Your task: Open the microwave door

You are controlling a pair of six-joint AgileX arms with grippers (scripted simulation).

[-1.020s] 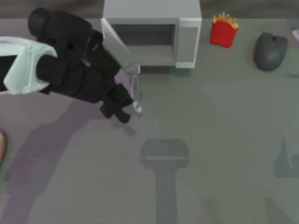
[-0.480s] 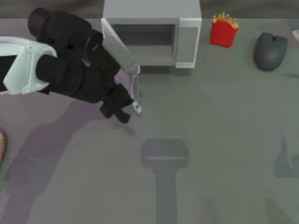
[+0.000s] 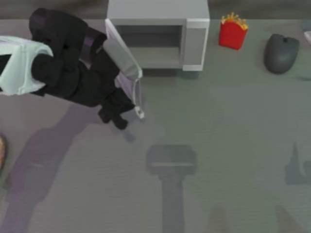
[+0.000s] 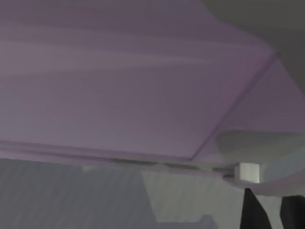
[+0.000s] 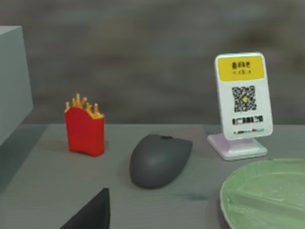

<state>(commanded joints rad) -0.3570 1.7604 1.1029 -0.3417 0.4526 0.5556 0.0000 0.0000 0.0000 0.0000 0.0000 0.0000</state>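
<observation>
Grey microwave door (image 3: 122,60) ajar, left claw (image 3: 127,112) prob. gripping handle, QR sign (image 5: 243,98) text unreadable.

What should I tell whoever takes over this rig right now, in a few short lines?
Left claw: at the free edge of the microwave door, by its handle; grip not visible.
Right claw: out of the top view, parked near the computer mouse and fries carton.
Microwave: at the back of the table, cavity exposed.
Done: door swung well open toward the table's left.
Left: widen the swing if needed, then release and withdraw.
</observation>
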